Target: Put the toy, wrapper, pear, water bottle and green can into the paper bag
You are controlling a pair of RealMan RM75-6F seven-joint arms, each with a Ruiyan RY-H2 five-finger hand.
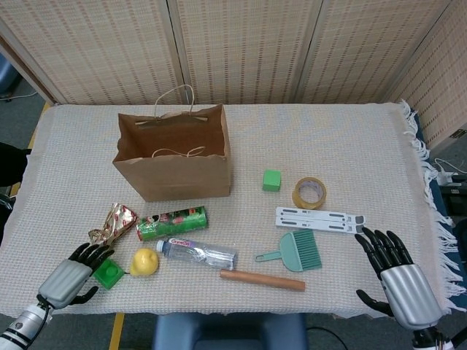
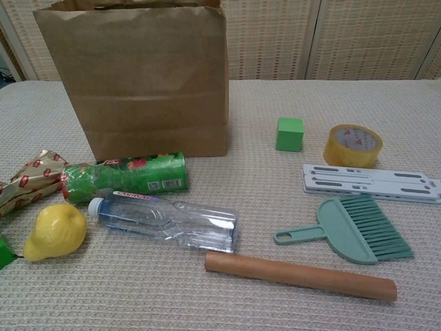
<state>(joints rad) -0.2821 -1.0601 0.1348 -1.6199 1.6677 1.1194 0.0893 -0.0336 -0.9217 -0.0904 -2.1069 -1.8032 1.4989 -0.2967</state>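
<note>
The brown paper bag (image 1: 173,161) (image 2: 138,76) stands open at the back left. In front of it lie the shiny wrapper (image 1: 113,223) (image 2: 24,181), the green can (image 1: 172,222) (image 2: 124,176) on its side, the clear water bottle (image 1: 198,252) (image 2: 169,219), the yellow pear (image 1: 144,262) (image 2: 55,232) and the green toy (image 1: 109,273). My left hand (image 1: 71,277) is open, its fingertips at the toy's left edge. My right hand (image 1: 396,278) is open at the front right, holding nothing. Neither hand shows in the chest view.
A wooden rod (image 1: 263,280), a teal brush (image 1: 294,252), a white slotted plate (image 1: 319,219), a tape roll (image 1: 309,192) and a green cube (image 1: 271,180) lie right of the task objects. The table's front edge is close to both hands.
</note>
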